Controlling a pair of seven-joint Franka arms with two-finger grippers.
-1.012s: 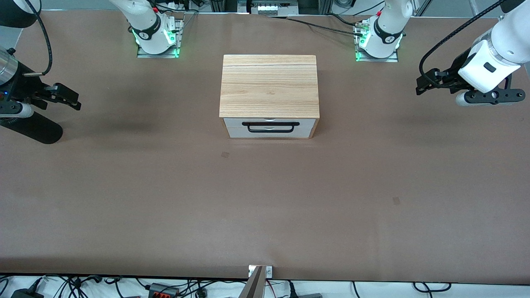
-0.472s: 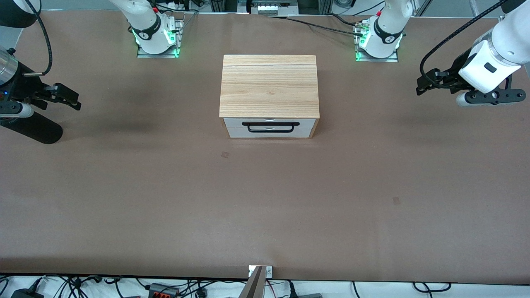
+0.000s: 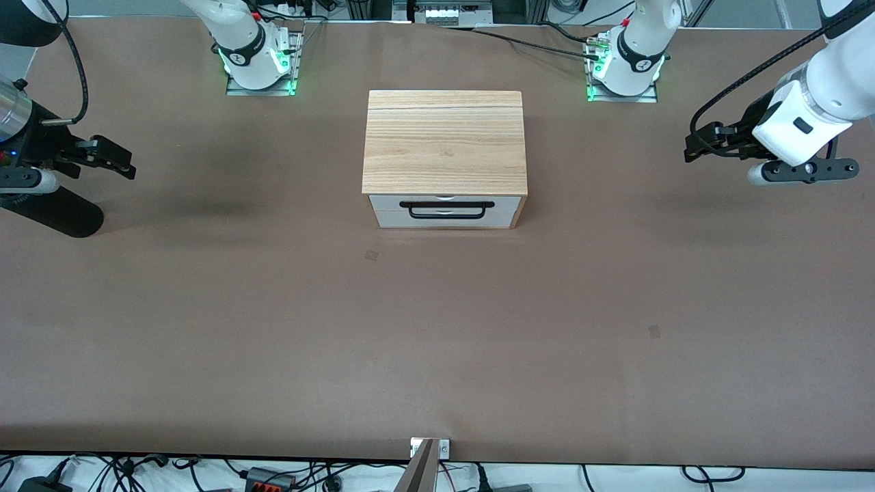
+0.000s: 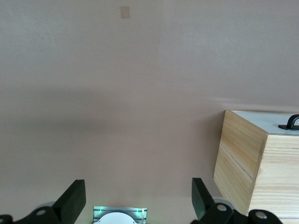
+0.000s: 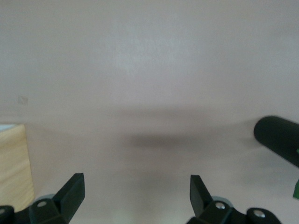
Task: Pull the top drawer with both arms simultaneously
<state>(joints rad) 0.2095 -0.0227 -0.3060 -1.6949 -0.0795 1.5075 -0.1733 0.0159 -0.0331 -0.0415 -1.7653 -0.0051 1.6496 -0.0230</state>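
In the front view, a light wooden box stands on the brown counter, midway between the two arm bases and near them. Its white front faces the front camera, and the top drawer sits flush and shut in the box, its black U-shaped handle hanging across the white face above the lower drawer front. The left tool hangs in the air over the bare counter at the left arm's end, well apart from the box, with its fingers pointing nearly straight down. The right tool hangs over the counter at the right arm's end, also well apart from the box and also aimed nearly straight down. In the left wrist view, the left tool has its two black fingertips spread wide with nothing between them; bare counter lies under them, and a corner of the wooden box shows with one end of the handle on the white front. In the right wrist view, the right tool likewise stands wide and empty over the counter, with an edge of the box at the side.
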